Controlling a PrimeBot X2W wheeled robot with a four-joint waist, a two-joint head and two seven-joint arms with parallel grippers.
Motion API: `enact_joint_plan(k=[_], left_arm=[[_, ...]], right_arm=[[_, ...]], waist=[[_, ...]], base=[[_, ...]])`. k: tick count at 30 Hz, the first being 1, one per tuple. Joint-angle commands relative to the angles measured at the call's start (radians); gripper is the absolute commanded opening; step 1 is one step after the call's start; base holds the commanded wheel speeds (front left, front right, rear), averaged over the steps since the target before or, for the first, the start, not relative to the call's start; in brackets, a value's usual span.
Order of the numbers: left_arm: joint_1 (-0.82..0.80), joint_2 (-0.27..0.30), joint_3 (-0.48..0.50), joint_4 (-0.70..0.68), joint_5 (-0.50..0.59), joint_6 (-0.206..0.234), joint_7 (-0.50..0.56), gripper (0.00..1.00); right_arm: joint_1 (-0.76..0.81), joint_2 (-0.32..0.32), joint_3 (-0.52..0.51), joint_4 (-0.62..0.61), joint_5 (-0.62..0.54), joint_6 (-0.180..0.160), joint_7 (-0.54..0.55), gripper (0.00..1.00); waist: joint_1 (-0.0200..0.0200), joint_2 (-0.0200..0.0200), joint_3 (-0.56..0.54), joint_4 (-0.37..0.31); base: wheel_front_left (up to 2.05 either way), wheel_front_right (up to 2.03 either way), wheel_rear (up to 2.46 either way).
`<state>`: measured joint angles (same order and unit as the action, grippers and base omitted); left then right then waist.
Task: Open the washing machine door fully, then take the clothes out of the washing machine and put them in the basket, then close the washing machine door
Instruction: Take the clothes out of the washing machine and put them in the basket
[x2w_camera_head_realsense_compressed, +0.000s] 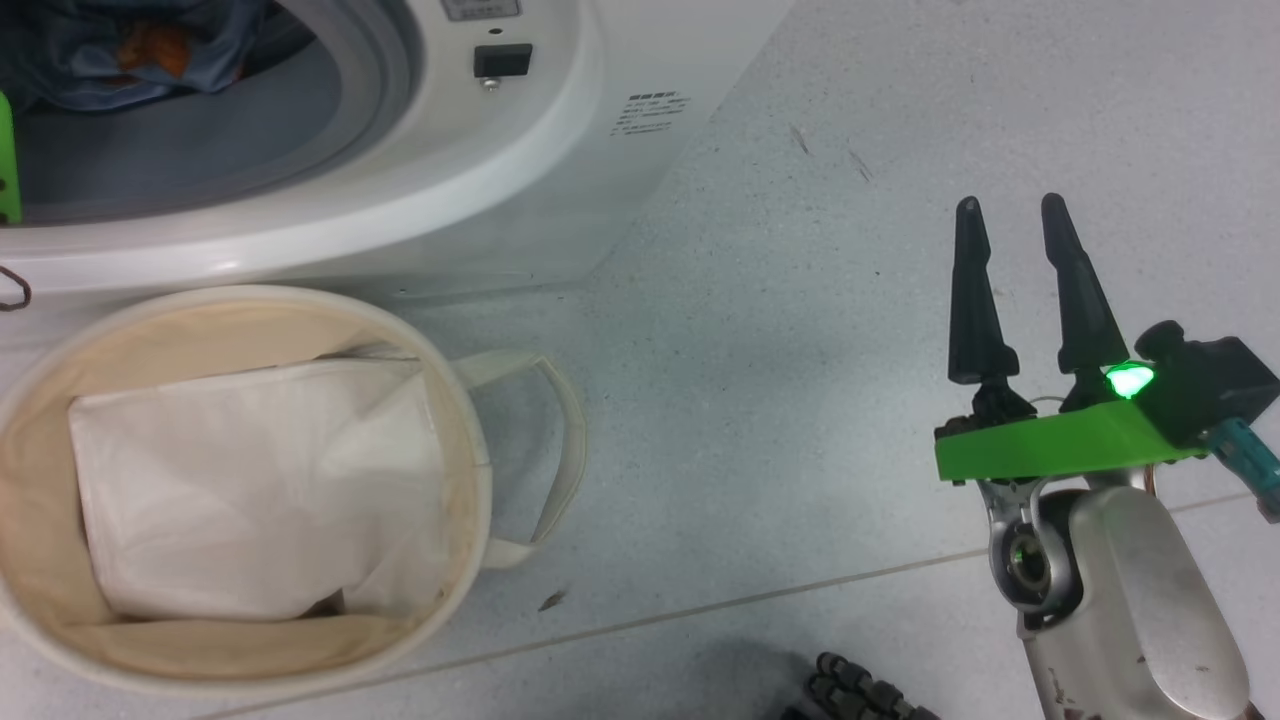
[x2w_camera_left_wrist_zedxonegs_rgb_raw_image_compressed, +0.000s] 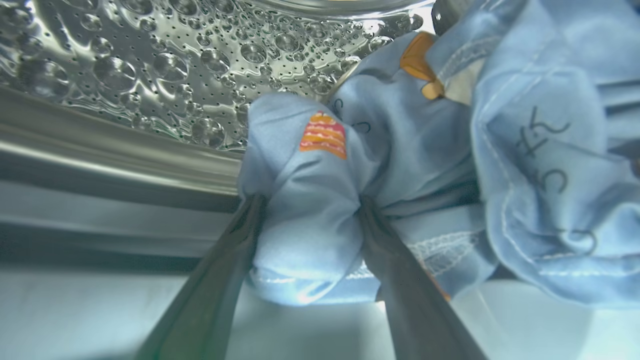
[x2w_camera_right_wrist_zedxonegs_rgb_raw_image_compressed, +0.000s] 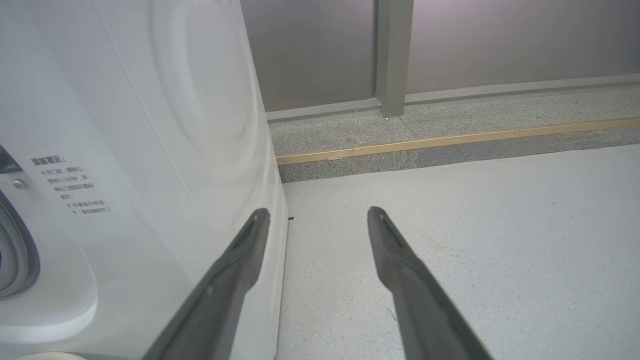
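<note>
The washing machine stands at the upper left with its mouth open; its door is out of view. The clothes, light-blue with orange print, lie inside. In the left wrist view my left gripper is inside the steel drum, open, its two fingers astride a bunched fold of the clothes and touching it on both sides. The cream basket sits on the floor just in front of the machine. Over the floor to the right my right gripper hangs open, holding nothing; it appears as beside the machine's side wall.
A flat white folded sheet lies in the basket, whose looped handle sticks out to the right. Speckled grey floor spreads right of the machine. A raised kerb and grey wall stand beyond. A dark ribbed part shows at the bottom.
</note>
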<state>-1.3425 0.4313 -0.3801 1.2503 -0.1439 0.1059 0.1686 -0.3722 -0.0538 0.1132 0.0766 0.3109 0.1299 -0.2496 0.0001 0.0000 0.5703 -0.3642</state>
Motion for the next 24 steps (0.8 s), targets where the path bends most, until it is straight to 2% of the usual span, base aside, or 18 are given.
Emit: enact_joint_plan(k=[1,24], left_arm=[[-0.009,0.042,0.007,-0.004,-0.009,-0.014,0.002,0.00],[0.016,0.019,0.016,0.012,-0.080,-0.079,-0.219,0.00]], right_arm=[[-0.005,0.003,0.017,-0.027,0.003,0.001,-0.012,1.00],[0.006,0.003,0.025,0.009,0.000,0.001,-0.012,1.00]], waist=[[0.0000,0.0000,-0.004,0.001],[0.0000,0.0000,-0.054,0.012]], base=[[0.00,0.00,0.00],[0.00,0.00,0.00]])
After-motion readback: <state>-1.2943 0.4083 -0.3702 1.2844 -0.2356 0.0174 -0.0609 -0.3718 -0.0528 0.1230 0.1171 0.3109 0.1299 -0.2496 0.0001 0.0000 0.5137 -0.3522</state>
